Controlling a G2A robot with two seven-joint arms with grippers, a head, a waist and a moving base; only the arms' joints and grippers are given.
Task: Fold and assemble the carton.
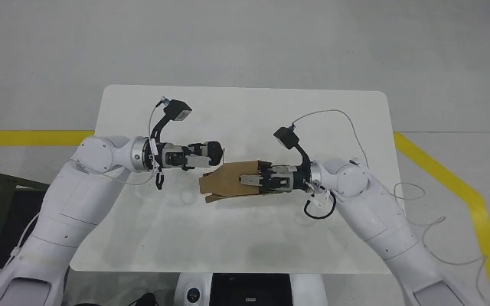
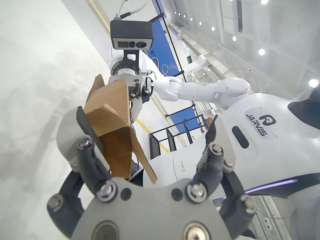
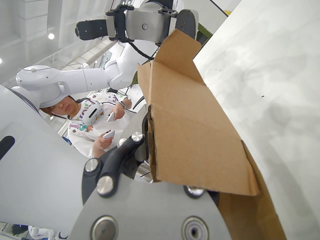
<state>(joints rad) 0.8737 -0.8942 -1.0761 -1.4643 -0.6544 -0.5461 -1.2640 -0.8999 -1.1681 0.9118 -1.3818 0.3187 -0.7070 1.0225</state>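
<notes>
Clamping carton (image 1: pixel 226 182) wall from its 3 o'clock side, right tool (image 1: pixel 259 181) is holding cardboard tight, likely steadying body so flaps can be worked. Carton is hanging over bench middle, half-formed, loose flaps pointing toward 9 o'clock; lifted. Left tool (image 1: pixel 220 153) is hovering at carton's 11 o'clock, spread wide, probably lining up to press flap. Bench (image 1: pixel 321 115) is extending toward 12 o'clock.
</notes>
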